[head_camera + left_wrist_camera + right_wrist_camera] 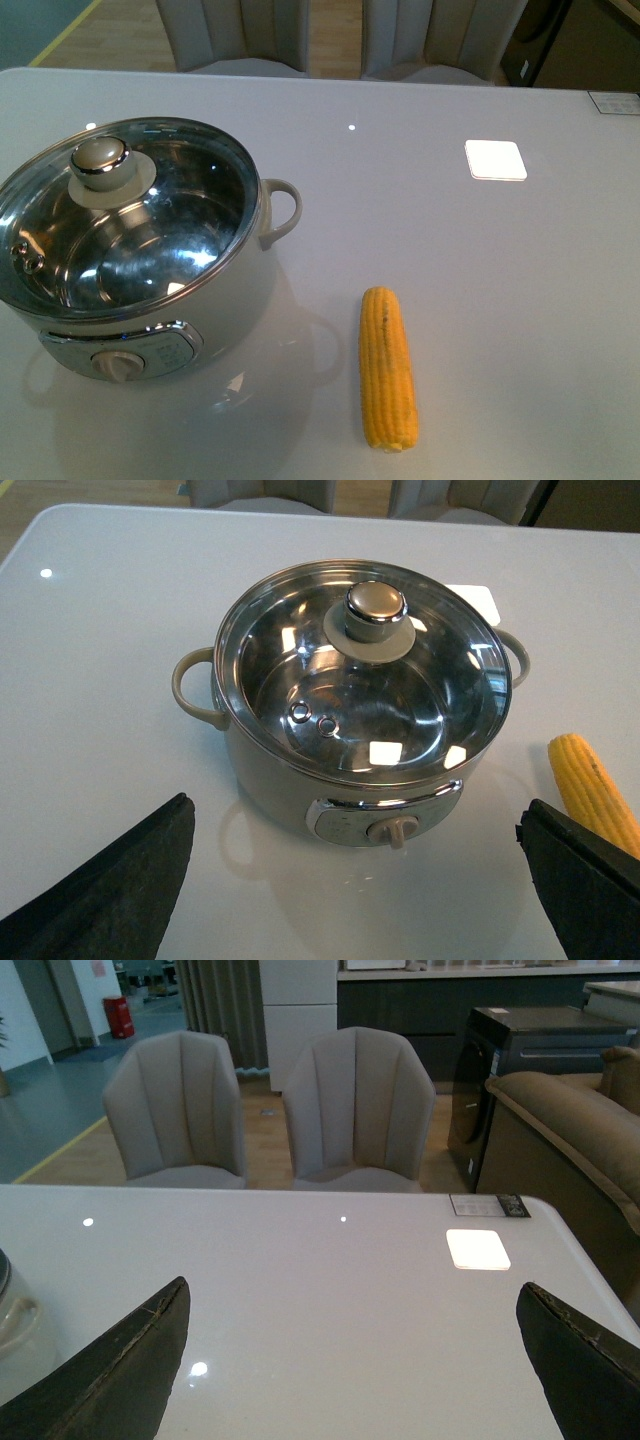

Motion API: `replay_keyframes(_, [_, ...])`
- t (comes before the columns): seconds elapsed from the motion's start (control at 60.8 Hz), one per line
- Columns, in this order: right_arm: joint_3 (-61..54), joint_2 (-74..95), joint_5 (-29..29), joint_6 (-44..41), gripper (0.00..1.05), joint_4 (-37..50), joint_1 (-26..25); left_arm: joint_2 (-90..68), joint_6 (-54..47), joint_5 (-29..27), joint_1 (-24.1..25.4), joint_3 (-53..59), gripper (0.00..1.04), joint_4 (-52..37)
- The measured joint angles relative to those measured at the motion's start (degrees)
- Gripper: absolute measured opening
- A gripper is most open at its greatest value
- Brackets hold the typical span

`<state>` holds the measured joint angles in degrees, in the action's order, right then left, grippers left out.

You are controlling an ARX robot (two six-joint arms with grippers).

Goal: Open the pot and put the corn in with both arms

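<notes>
- A white pot (pixel 245 290) stands on the near left part of the pale grey tabletop (pixel 500 290), its left side cut off by the picture's edge.
- A steel-rimmed glass lid (pixel 190 235) sits closed on it, with a cream and chrome knob (pixel 100 160); the shiny steel inside shows through the glass.
- One loop handle (pixel 284 210) sticks out on the pot's right.
- A chrome panel (pixel 150 350) with a cream dial (pixel 118 366) faces the camera.
- A yellow corn cob (pixel 387 368) lies flat to the pot's right, apart from it, pointing away from the camera.
- A bright white square (pixel 495 160) shows on the far right of the tabletop.
- Two grey chairs (pixel 235 35) stand behind the far edge.
</notes>
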<state>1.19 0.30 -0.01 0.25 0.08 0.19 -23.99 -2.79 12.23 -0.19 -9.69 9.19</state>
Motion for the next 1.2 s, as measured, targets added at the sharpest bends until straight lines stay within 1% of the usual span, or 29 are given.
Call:
replay_keyframes(0.033, [-0.02, 0.0, 0.02, 0.0, 0.96, 0.0, 0.0, -3.3, -0.15, -0.7, -0.98, -0.81, 0.98, -3.45])
replay_keyframes(0.066, [0.0, 0.0, 0.02, 0.0, 0.96, 0.0, 0.0, -8.72, -0.24, -1.95, -2.43, -2.23, 0.98, -9.03])
replay_keyframes(0.082, [0.0, 0.0, 0.02, 0.0, 0.96, 0.0, 0.0, -9.46, -0.24, -2.08, -2.6, -2.43, 0.98, -9.77])
replay_keyframes(0.148, [0.0, 0.0, 0.02, 0.0, 0.96, 0.0, 0.0, -17.55, -0.22, -3.78, -4.44, -4.81, 0.98, -17.44])
replay_keyframes(0.214, [0.0, 0.0, 0.02, 0.0, 0.96, 0.0, 0.0, -27.91, 0.24, -5.97, -6.58, -7.87, 0.98, -26.1])
replay_keyframes(0.23, [0.0, 0.0, 0.0, 0.0, 0.96, 0.0, 0.0, -28.65, 0.28, -6.19, -6.73, -8.11, 0.98, -26.69])
replay_keyframes(0.329, [0.0, 0.0, 0.0, 0.0, 0.96, 0.0, 0.0, -42.73, 1.9, -8.7, -9.97, -11.87, 0.98, -36.92])
replay_keyframes(0.427, [-0.02, 0.0, 0.0, 0.0, 0.96, 0.0, 0.0, -53.33, 4.15, -10.86, -12.04, -15.08, 0.98, -43.85])
replay_keyframes(0.51, [-0.02, 0.0, 0.0, 0.0, 0.96, 0.0, 0.0, -59.1, 5.07, -11.91, -12.74, -16.81, 0.98, -48.17])
replay_keyframes(0.575, [0.0, 0.0, 0.02, 0.0, 0.96, 0.0, 0.0, -65.51, 5.66, -13.0, -13.05, -18.36, 0.98, -53.29])
replay_keyframes(0.871, [0.0, 0.0, 0.0, 0.0, 0.96, 0.0, 0.0, -79.91, 5.66, -14.16, -12.26, -20.9, 0.98, -64.28])
replay_keyframes(1.2, [0.0, 0.0, 0.02, 0.0, 0.96, 0.0, 0.0, -90.03, 6.88, -15.65, -11.69, -24.48, 0.98, -69.59])
